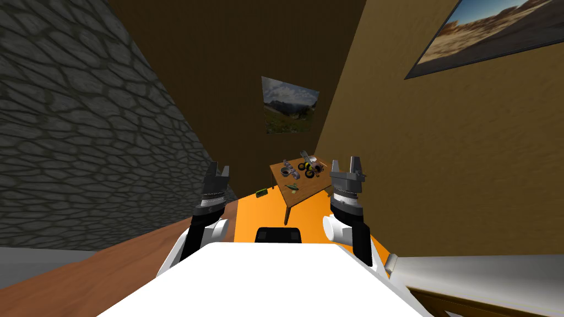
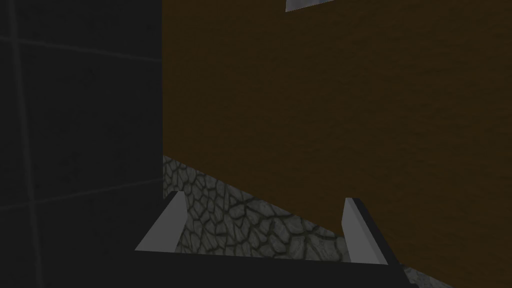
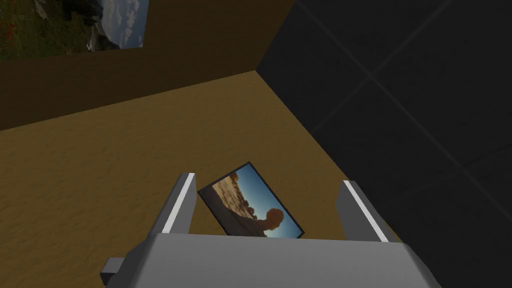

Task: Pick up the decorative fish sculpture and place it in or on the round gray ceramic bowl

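Note:
Far ahead stands a small wooden table (image 1: 308, 190) with several small things on it. Near its front edge lies a small greenish object (image 1: 292, 189), likely the fish sculpture. A round grey bowl (image 1: 285, 171) sits towards the table's left back. My left gripper (image 1: 219, 169) is raised in front of me, well short of the table; its fingers stand open and empty (image 2: 265, 225). The right gripper (image 1: 348, 165) is raised level with it, also open with nothing held (image 3: 270, 202).
A yellow and black toy (image 1: 308, 167) and other small grey items share the table. A small green object (image 1: 261, 192) lies on the orange floor (image 1: 259, 212) left of the table. A stone wall (image 1: 82, 137) runs along the left. A white-topped piece of furniture (image 1: 479, 275) stands at my right.

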